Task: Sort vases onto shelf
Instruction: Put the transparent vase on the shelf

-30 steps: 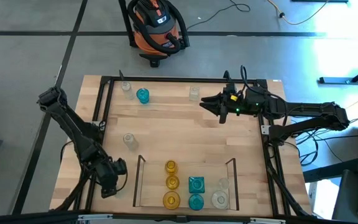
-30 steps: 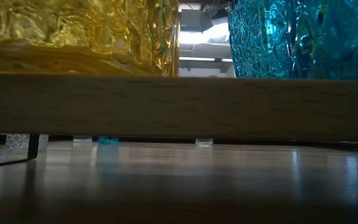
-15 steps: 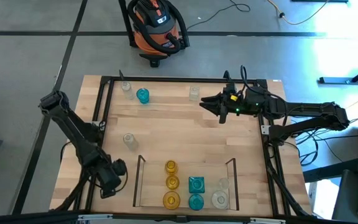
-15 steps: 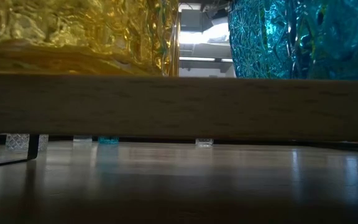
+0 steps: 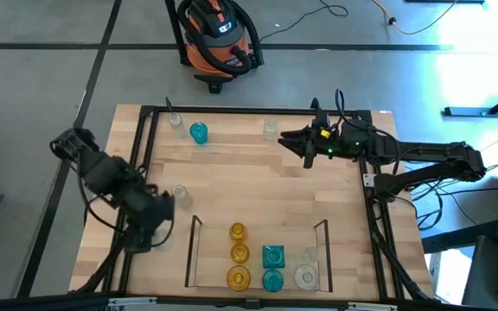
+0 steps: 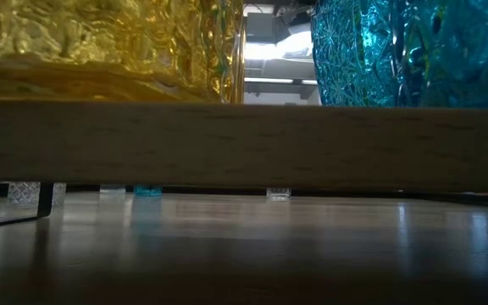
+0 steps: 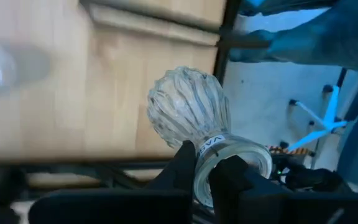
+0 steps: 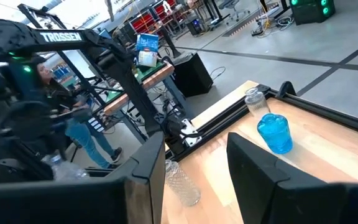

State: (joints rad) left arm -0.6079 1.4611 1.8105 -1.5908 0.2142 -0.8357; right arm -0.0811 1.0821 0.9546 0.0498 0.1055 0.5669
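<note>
My left gripper (image 5: 154, 216) hangs over the table's left side, near a clear vase (image 5: 179, 194) that stands on its base; it is shut on a clear ribbed vase (image 7: 188, 112), which the arm hides in the high view. My right gripper (image 5: 296, 143) is open above the far right part of the table, beside a clear vase (image 5: 271, 130). The shelf (image 5: 194, 250) at the near edge carries three amber vases (image 5: 239, 254), two teal vases (image 5: 272, 257) and two clear vases (image 5: 308, 276). A teal vase (image 5: 198, 132) and a clear vase (image 5: 175, 123) stand at the far left. My left gripper holds the clear ribbed vase at its mouth end, the fingers (image 7: 185, 163) pinching the wall of the rim (image 7: 219, 149), one of them inside the mouth. The round body points away from the gripper, along the fingers. The vase does not touch the table.
A black frame (image 5: 137, 164) runs round the tabletop, close to my left arm. The middle of the table (image 5: 258, 181) is bare wood. An orange vacuum cleaner (image 5: 216, 39) stands on the floor beyond the far edge. In the low view the shelf board (image 6: 244, 144) fills the foreground.
My left arm has risen and swung its gripper from the near left corner toward the far edge, closer to the clear vase standing left of centre. My right arm has kept still, and the vases on the table and shelf have not moved.
</note>
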